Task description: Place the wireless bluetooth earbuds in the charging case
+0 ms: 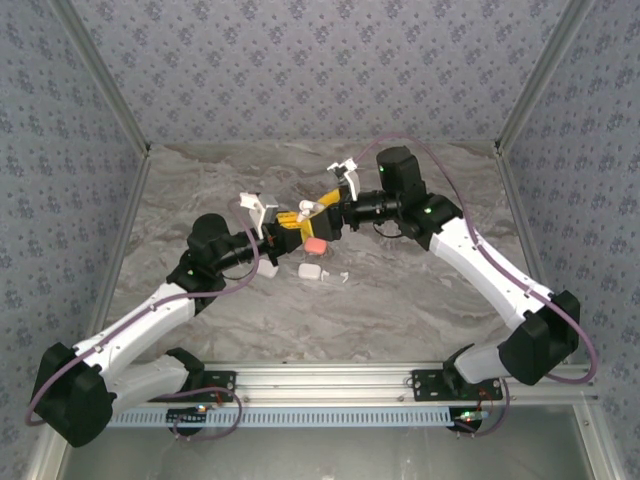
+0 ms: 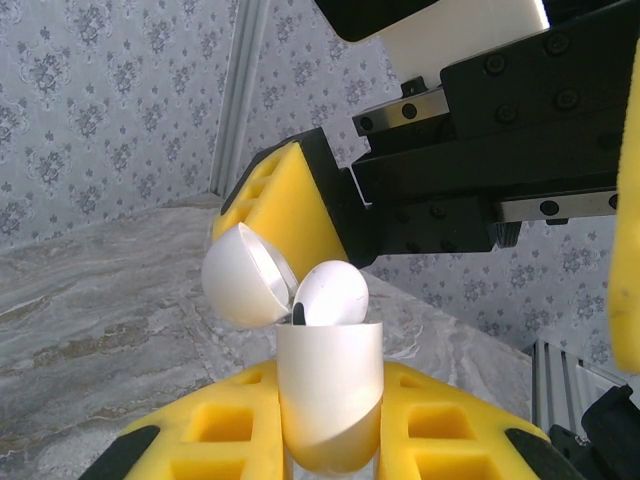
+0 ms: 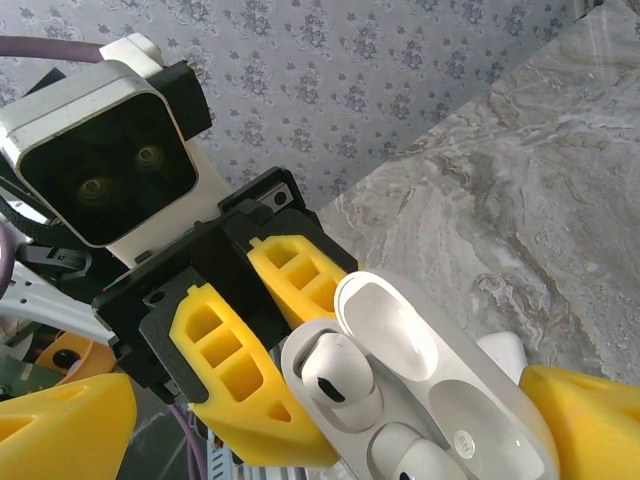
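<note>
The left gripper (image 2: 330, 440) is clamped on the body of a white charging case (image 2: 330, 390) whose lid is hinged open. Two white earbuds (image 3: 335, 370) sit in its wells, heads up. They look tiny, light, glossy and slippery, and are best pinched gently at the head. Close over the case is the right gripper (image 3: 320, 415), jaws wide and empty. Room between the fingers is tight, but the table (image 1: 420, 290) to the right offers open space.

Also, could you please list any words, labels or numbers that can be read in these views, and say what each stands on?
None can be read.
The white charging case has a small grey mark on its inner surface, too small to read.
</note>
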Tool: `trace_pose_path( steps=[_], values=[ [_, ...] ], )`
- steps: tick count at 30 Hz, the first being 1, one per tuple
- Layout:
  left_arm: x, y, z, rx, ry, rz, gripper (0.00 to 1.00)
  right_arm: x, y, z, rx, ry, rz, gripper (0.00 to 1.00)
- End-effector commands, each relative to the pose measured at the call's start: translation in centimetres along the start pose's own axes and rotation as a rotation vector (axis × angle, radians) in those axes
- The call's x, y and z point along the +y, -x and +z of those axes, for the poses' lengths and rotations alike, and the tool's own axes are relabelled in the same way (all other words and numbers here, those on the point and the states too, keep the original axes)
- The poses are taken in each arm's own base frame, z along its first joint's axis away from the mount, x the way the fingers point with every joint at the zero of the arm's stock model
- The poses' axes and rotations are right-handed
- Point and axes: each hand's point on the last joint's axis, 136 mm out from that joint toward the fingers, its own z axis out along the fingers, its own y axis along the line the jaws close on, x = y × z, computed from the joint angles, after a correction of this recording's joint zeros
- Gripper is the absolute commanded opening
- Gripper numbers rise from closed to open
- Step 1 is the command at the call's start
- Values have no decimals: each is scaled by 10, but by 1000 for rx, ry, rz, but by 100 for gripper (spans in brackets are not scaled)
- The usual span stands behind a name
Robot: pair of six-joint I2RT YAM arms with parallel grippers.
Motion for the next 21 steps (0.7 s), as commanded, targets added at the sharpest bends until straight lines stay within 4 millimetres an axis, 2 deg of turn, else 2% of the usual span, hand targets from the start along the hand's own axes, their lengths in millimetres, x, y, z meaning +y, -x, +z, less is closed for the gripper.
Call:
trace_pose_path(
  steps=[1,6,11,15,18,21],
  values=[
    [-11,27,-2,-67,-20,33,3,27,16,-15,-45,52,-64,100],
    [-7,25,-2,-63,-3,30,2,33,11,-23,-49,52,-80,100],
    [-7,25,-1,-64,-3,29,2,25,2,-23,-32,19,-57,100],
    [-6,26,-1,-63,4,25,2,1,7,-30,-47,-155,-61,100],
    [5,20,0,-30,57,-3,1,-29,12,-52,-58,-412,-95,100],
    [19,9,1,23,122,-34,0,-47,18,-78,-113,-583,-110,100]
  ],
)
